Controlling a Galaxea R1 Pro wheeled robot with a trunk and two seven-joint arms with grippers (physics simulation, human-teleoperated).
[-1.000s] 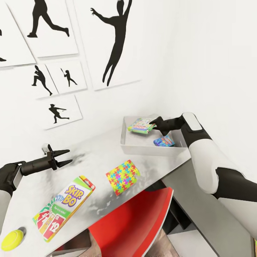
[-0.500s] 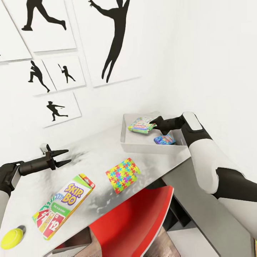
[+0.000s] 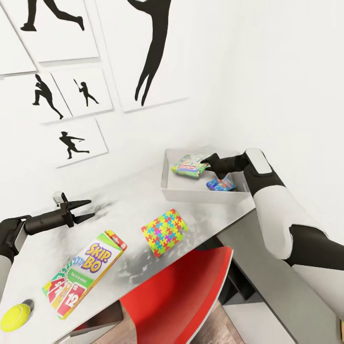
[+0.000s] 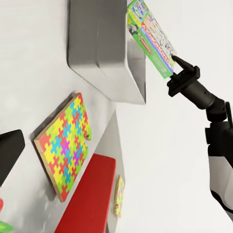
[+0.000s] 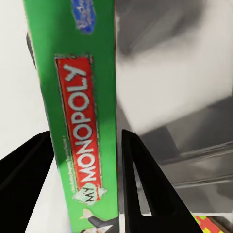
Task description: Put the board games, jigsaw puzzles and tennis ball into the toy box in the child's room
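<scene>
1. Since the earlier frames the head camera has tilted, so the wall pictures sit higher in view; the right gripper [image 3: 206,163] still holds the green-edged game box [image 3: 189,165], now slightly lower over the toy box [image 3: 172,191].
2. Right gripper – fingers pinch the green edge of that box, printed "Monopoly" [image 5: 85,131], one black finger [image 5: 145,184] on each side.
3. The blue-purple game box [image 3: 220,184] lies inside the toy box, which stands at the desk's [image 3: 129,200] far right corner.
4. Left gripper [image 3: 85,210] – fingers spread, empty, above the desk's left part.
5. The Skip-Bo box [image 3: 83,272] lies near the front edge; the tennis ball [image 3: 15,317] at the front left corner.
6. One jigsaw puzzle [image 3: 164,232] lies by the front edge, above the red chair [image 3: 181,296].
</scene>
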